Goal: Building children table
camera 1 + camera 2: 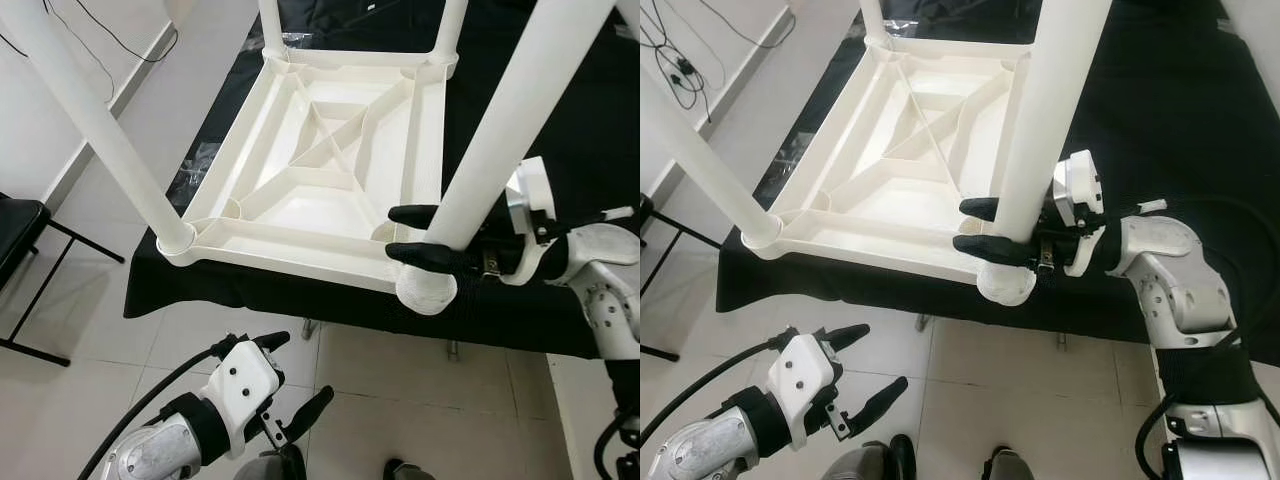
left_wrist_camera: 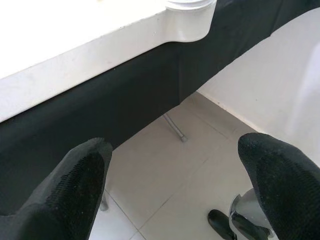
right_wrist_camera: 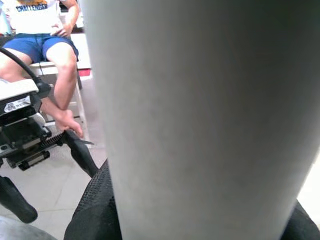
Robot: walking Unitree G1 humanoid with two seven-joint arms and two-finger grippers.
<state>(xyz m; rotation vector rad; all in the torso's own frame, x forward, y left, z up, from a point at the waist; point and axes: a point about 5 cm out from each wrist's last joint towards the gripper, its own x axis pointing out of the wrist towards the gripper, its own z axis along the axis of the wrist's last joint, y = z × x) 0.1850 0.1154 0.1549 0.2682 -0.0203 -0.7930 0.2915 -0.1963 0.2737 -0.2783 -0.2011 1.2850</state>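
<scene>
A white plastic children's table (image 1: 320, 170) lies upside down on a black-covered worktop, with legs standing up from its corner sockets. My right gripper (image 1: 395, 233) is shut on the near right leg (image 1: 500, 130) just above its socket, one black finger on each side. That leg (image 3: 200, 115) stands right in front of the right wrist camera. The near left leg (image 1: 90, 120) stands in its socket at the front left corner. My left gripper (image 1: 305, 365) hangs open over the floor below the worktop's front edge, holding nothing, and its fingers (image 2: 75, 190) are spread wide.
The black cloth worktop (image 1: 560, 110) extends to the right and back. A black chair (image 1: 20, 240) stands on the floor at the left, and cables (image 1: 670, 50) lie by the wall. A seated person (image 3: 45, 40) is across the room. Tiled floor lies in front.
</scene>
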